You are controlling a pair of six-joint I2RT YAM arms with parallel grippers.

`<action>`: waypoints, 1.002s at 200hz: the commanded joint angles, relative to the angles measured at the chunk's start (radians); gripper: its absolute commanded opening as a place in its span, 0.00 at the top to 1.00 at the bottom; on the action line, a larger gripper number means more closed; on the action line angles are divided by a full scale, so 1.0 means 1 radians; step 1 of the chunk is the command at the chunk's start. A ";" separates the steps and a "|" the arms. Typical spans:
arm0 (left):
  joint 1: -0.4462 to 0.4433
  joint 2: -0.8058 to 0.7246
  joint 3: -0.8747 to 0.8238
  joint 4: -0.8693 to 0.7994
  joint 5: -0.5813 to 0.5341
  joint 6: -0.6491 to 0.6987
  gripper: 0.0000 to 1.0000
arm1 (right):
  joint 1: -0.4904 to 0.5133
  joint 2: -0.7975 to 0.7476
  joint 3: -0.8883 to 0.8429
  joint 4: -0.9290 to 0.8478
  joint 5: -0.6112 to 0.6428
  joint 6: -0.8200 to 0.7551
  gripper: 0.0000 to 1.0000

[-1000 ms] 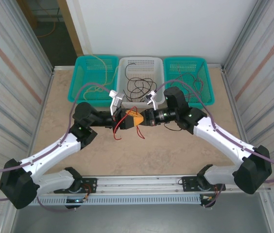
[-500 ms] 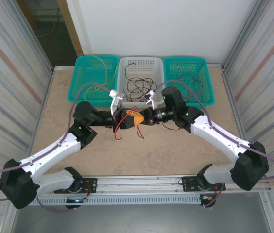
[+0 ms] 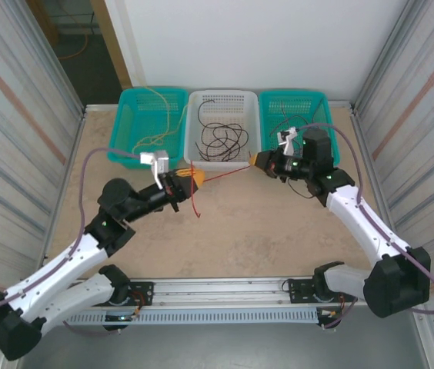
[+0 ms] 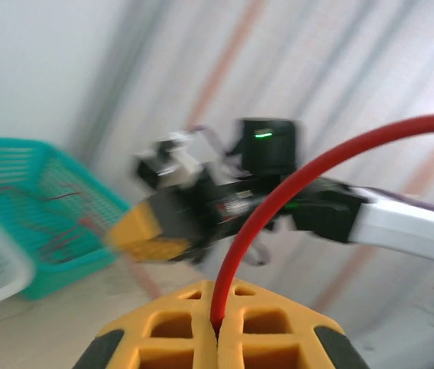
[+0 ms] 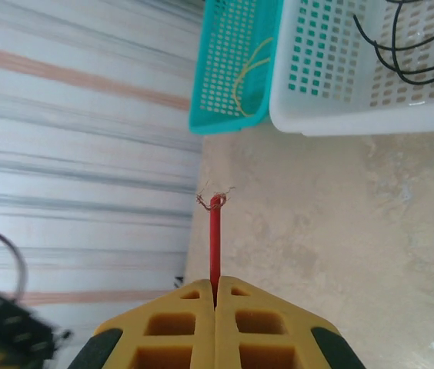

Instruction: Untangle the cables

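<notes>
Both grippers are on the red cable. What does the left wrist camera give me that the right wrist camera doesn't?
Left wrist: the red cable arcing up and right from the left gripper, the right gripper opposite, blurred, and the right-hand teal basket with red wires.
Right wrist: the cable's short frayed end, the white basket with black cables, the left-hand teal basket with a yellow cable.
Both: a gripper shut on that red cable, and the tan table.

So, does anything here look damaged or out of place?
Yes, one small thing. The red cable ends in a frayed tip: thin bare strands splay out just beyond the right tool. The left tool grips the same cable farther along. Nothing else stands out.
</notes>
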 commanded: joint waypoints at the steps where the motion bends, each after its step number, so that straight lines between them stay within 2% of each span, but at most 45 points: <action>1: 0.020 -0.079 -0.053 -0.022 -0.274 0.020 1.00 | -0.090 -0.012 -0.036 0.023 0.088 0.123 1.00; 30: 0.031 -0.046 -0.043 -0.124 -0.251 -0.001 1.00 | -0.110 -0.017 -0.028 0.048 0.112 0.148 1.00; 50: 0.031 -0.008 -0.037 -0.182 -0.280 -0.028 1.00 | -0.112 -0.023 0.010 0.025 0.145 0.137 1.00; 86: 0.031 0.033 -0.046 -0.182 -0.286 -0.053 0.98 | -0.119 -0.011 0.134 -0.053 0.192 0.077 1.00; 101: 0.030 0.029 -0.043 -0.213 -0.326 -0.059 0.96 | -0.139 -0.004 0.206 -0.093 0.207 0.045 1.00; 113: 0.035 0.028 -0.035 -0.248 -0.338 -0.056 1.00 | -0.163 0.003 0.253 -0.100 0.203 0.041 1.00; 127: 0.045 0.031 -0.023 -0.256 -0.289 -0.044 1.00 | -0.170 0.016 0.307 -0.106 0.189 0.028 1.00; 140: 0.045 0.034 -0.003 -0.277 -0.268 -0.039 1.00 | -0.152 0.036 0.346 -0.113 0.162 0.002 1.00; 153: 0.045 0.041 0.028 -0.343 -0.297 -0.037 1.00 | -0.114 0.056 0.368 -0.115 0.132 -0.034 1.00; 162: 0.046 0.051 0.059 -0.400 -0.323 -0.037 1.00 | -0.066 0.069 0.384 -0.132 0.116 -0.079 0.90; 182: 0.057 0.083 0.113 -0.492 -0.337 -0.045 1.00 | 0.098 0.094 0.433 -0.251 0.174 -0.250 0.56; 187: 0.059 0.089 0.125 -0.510 -0.335 -0.049 1.00 | 0.147 0.099 0.442 -0.282 0.201 -0.293 0.51; 200: 0.063 0.104 0.150 -0.538 -0.335 -0.051 1.00 | 0.248 0.108 0.440 -0.321 0.247 -0.372 0.47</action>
